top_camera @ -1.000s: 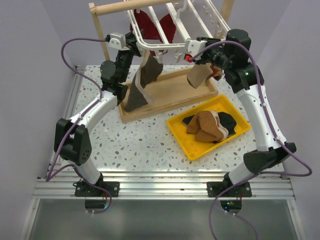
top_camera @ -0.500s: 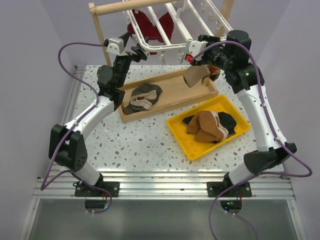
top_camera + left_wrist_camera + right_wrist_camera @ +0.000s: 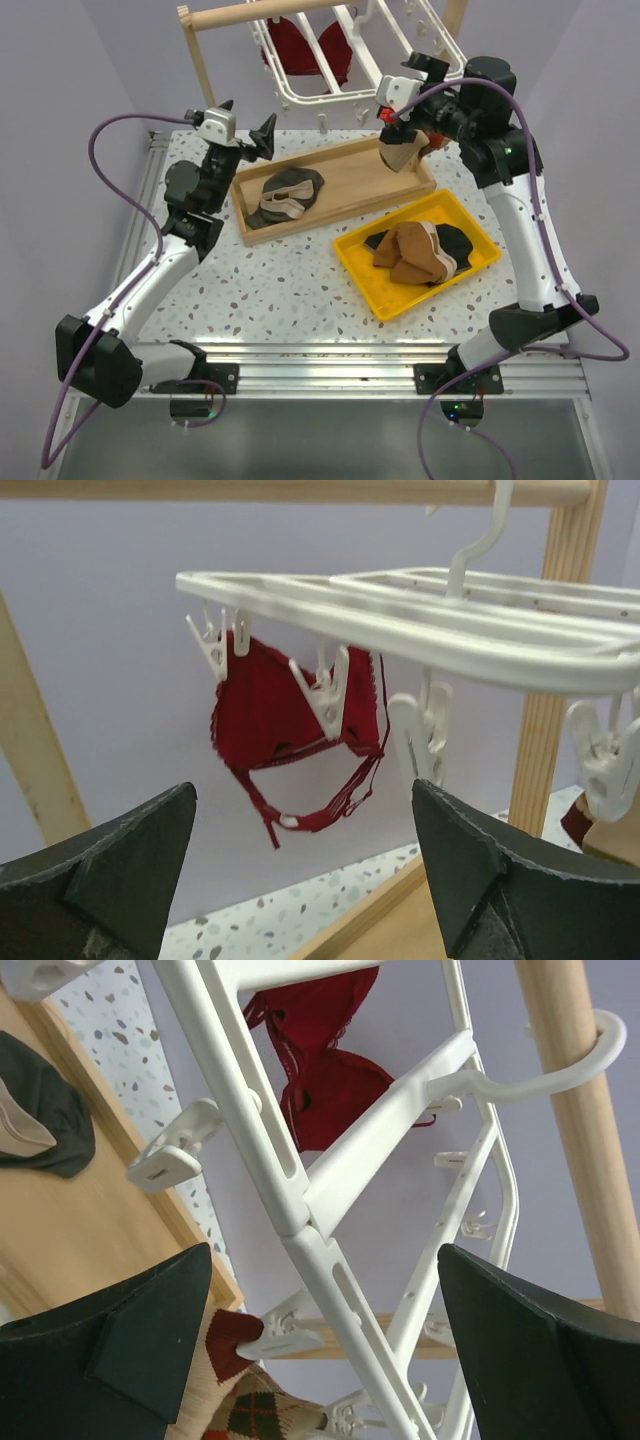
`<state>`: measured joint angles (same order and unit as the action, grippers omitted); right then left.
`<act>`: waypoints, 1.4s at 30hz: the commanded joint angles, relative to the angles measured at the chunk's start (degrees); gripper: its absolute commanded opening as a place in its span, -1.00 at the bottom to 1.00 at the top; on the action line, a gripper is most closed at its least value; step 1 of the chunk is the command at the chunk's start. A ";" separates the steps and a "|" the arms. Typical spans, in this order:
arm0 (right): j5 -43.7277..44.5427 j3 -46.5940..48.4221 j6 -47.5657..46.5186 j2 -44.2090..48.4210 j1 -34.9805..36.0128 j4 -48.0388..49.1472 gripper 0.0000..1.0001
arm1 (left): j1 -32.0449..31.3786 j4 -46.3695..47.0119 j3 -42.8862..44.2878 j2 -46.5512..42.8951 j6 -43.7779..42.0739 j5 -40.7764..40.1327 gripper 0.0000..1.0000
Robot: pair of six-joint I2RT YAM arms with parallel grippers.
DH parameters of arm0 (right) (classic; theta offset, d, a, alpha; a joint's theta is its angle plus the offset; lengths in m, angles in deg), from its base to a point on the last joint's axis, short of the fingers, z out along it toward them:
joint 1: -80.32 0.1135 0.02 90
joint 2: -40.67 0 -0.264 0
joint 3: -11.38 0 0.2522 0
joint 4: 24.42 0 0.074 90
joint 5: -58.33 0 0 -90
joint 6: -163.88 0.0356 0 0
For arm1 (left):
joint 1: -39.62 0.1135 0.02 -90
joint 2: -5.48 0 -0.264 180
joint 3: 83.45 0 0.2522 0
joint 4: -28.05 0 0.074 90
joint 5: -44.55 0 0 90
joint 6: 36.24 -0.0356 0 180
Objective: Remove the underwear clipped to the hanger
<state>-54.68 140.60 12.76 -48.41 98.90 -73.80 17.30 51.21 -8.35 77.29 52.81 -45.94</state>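
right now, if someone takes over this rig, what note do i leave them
Left tool: open, empty, short of the hanger.
Right tool: open, empty, under the hanger beside the clipped argyle sock.
Underwear: dark pair in the wooden tray, pile in the yellow tray.
Done: no underwear seen on the clips.
To do: only the red bra and two socks hang there; check hidden clips.
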 commanded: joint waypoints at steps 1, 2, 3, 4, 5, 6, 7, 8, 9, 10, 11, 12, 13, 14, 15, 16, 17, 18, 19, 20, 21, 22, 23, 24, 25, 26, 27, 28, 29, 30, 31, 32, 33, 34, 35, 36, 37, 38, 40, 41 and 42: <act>-3.45 4.77 2.76 4.17 -0.13 -4.45 0.98 | -0.26 -5.81 -3.33 -3.33 -3.62 -3.28 0.86; -3.71 5.91 3.11 4.52 -0.05 -5.59 0.98 | -0.26 -6.77 -4.03 -4.04 -3.53 -3.64 0.86; -4.15 6.44 3.12 5.40 -0.13 -8.48 0.98 | -0.17 -7.22 -5.60 -4.83 -3.53 -4.25 0.86; -4.24 6.97 3.12 5.75 -0.05 -10.07 0.98 | -0.26 -7.57 -6.49 -6.40 -3.36 -4.60 0.87; -4.15 7.93 3.55 6.28 -0.13 -11.31 0.98 | -0.26 -8.53 -8.24 -7.29 -2.66 -4.95 0.87; -4.15 8.46 3.73 6.81 -0.13 -14.10 0.98 | -0.17 -9.15 -9.13 -8.17 -2.39 -5.39 0.87; -4.07 9.08 3.90 7.86 -0.13 -15.70 0.97 | -0.17 -9.68 -10.18 -10.01 -1.95 -5.48 0.88; -3.80 9.78 4.43 8.56 -0.13 -18.41 0.97 | -0.26 -10.81 -12.10 -10.89 -0.82 -5.66 0.88; -3.28 9.96 5.13 9.27 -0.13 -19.57 0.98 | -0.17 -11.43 -12.99 -11.77 -0.20 -5.92 0.88; -1.88 10.05 6.18 10.93 -0.13 -20.88 0.97 | -0.17 -13.18 -13.96 -13.35 2.42 -6.01 0.90; -0.65 9.53 6.63 11.81 -0.13 -22.29 0.97 | -0.17 -14.07 -15.53 -13.97 3.75 -6.27 0.93; 0.49 8.74 7.33 12.87 -0.13 -24.31 0.97 | -0.17 -15.03 -16.33 -14.41 5.16 -7.06 0.96; 3.55 7.34 8.20 15.66 -0.13 -24.93 0.97 | -0.17 -16.87 -17.12 -14.77 8.21 -7.33 1.00; 5.15 3.67 10.47 17.17 -0.13 -25.20 0.97 | -0.09 -17.50 -18.44 -14.60 9.46 -6.98 1.00; 6.82 1.11 11.98 19.01 -0.22 -24.86 0.97 | -0.09 -17.76 -19.15 -14.25 10.96 -5.41 1.00; 9.27 -1.79 13.65 20.77 -1.18 -24.59 0.97 | -0.09 -17.85 -19.76 -13.02 14.19 -4.61 1.00; 10.16 -7.91 14.01 24.53 -2.14 -23.72 0.97 | -0.09 -17.68 -20.55 -12.23 15.88 -3.91 1.00; 12.17 -11.36 15.14 26.22 -2.94 -22.58 0.97 | -0.17 -17.51 -20.65 -11.35 17.46 -2.86 1.00; 14.28 -14.62 17.68 27.80 -4.16 -21.44 0.97 | -0.17 -16.72 -20.82 -9.25 20.08 -2.33 1.00; 18.13 -21.17 18.40 31.39 -4.78 -19.25 0.98 | -0.43 -16.10 -20.91 -8.10 21.33 -1.97 1.00; 19.30 -24.37 18.93 33.07 -5.57 -18.10 0.98 | -0.52 -15.58 -20.82 -6.87 22.47 -2.14 1.00; 20.10 -30.41 20.94 35.01 -6.97 -17.13 0.98 | -0.61 -15.40 -19.87 -3.90 24.83 -2.49 1.00; 20.28 -33.25 21.91 37.81 -7.68 -15.81 0.98 | -0.87 -16.18 -18.81 -2.13 25.99 -2.84 0.99; 19.76 -35.89 22.53 39.23 -8.30 -15.45 0.97 | -0.96 -17.49 -17.50 1.71 27.39 -4.50 0.97; 19.23 -38.53 24.19 40.29 -9.09 -15.01 0.98 | -1.23 -20.03 -16.27 3.75 30.45 -5.56 0.93; 18.88 -43.34 24.90 41.17 -9.53 -13.97 0.98 | -1.66 -21.44 -13.47 5.78 32.13 -6.53 0.88; 18.44 -45.56 25.70 42.66 -9.88 -13.35 0.98 | -1.93 -24.68 -12.05 9.54 36.50 -9.58 0.85; 18.61 -47.67 27.36 43.11 -9.98 -12.56 0.97 | -2.19 -25.93 -10.56 11.49 38.72 -10.75 0.84; 18.70 -51.52 28.33 43.63 -9.98 -10.63 0.98 | -2.54 -27.59 -7.67 13.25 40.83 -13.54 0.81; 18.70 -53.22 29.38 44.33 -9.98 -9.48 0.97 | -2.72 -31.61 -5.90 16.57 43.03 -15.40 0.80; 18.35 -56.10 31.22 44.60 -9.98 -8.34 0.97 | -2.90 -33.48 -2.49 18.26 47.05 -16.98 0.80; 17.91 -57.35 32.28 44.95 -9.98 -6.24 0.97 | -3.25 -35.50 -0.80 19.84 49.09 -20.22 0.80; 17.38 -58.49 33.34 45.30 -9.89 -5.26 0.97 | -3.25 -40.13 0.96 22.90 52.86 -21.47 0.80; 16.94 -60.51 35.09 45.57 -9.98 -3.43 0.97 | -3.42 -42.79 4.89 24.41 54.90 -22.79 0.80; 16.59 -61.48 35.63 45.57 -10.06 -2.80 0.97 | -3.51 -45.77 7.19 26.00 56.74 -25.15 0.80; 15.28 -62.36 35.98 46.01 -11.11 -2.27 0.97 | -3.51 -50.85 9.39 29.32 59.63 -25.96 0.80; 15.10 -64.11 36.16 46.36 -11.55 -1.74 0.97 | -3.60 -53.16 13.50 30.92 60.88 -26.49 0.80; 14.83 -65.09 36.25 46.97 -11.91 -0.61 0.97 | -3.60 -54.84 15.11 32.41 61.68 -26.75 0.79; 14.66 -67.63 36.07 49.07 -12.00 0.02 0.97 | -3.69 -59.15 18.97 36.28 63.95 -27.19 0.72; 14.57 -68.43 36.07 49.78 -12.08 0.54 0.97 | -3.78 -59.86 19.77 37.25 64.40 -27.19 0.69; 14.57 -69.22 36.16 50.49 -12.17 0.72 0.97 | -3.78 -60.65 20.22 38.83 65.28 -27.28 0.63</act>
<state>-38.70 73.18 46.68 -0.52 87.06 -78.28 13.73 0.24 8.61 112.15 111.87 -71.30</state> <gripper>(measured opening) 0.986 0.838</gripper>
